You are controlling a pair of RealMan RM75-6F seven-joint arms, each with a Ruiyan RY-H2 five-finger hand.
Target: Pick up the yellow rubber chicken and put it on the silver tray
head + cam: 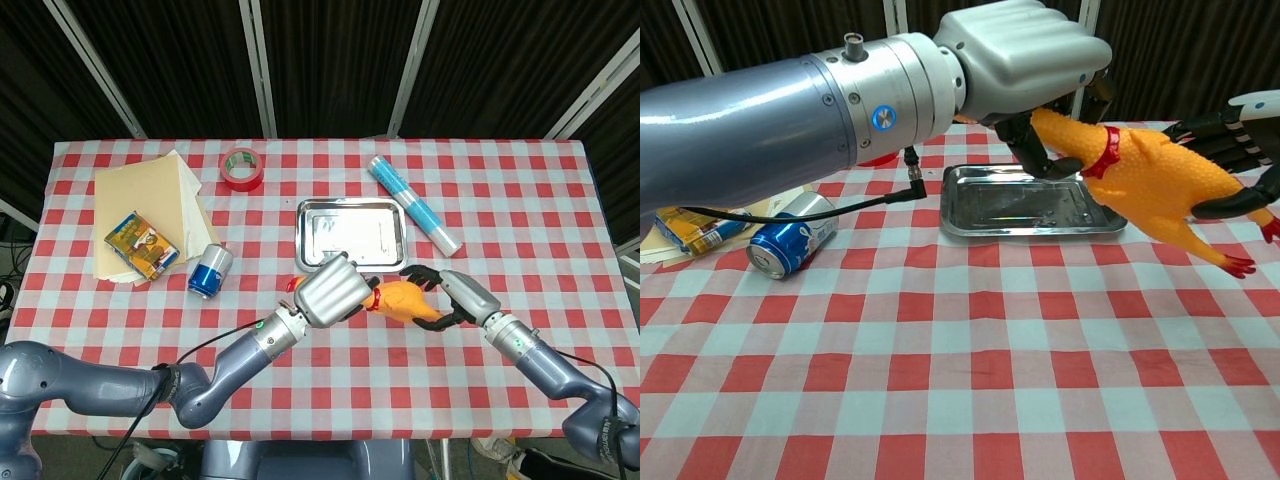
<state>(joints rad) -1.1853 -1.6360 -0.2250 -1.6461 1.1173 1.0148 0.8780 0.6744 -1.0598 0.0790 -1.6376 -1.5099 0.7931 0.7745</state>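
Note:
The yellow rubber chicken [405, 300] [1150, 175] hangs in the air just in front of the silver tray [350, 235] [1025, 205], head to the left, red feet to the right. My left hand [325, 290] [1025, 55] grips its head and neck from above. At the chicken's tail end is my right hand [455, 295] [1240, 150], its dark fingers spread apart and no longer wrapped around the body; one finger lies under the tail. Nothing lies in the tray.
A blue can [210, 270] [790, 245] lies on its side left of the tray. A red tape roll [242, 167] and a blue-white tube [415, 205] sit farther back. Papers [150, 200] with a printed box [140, 245] lie at the left.

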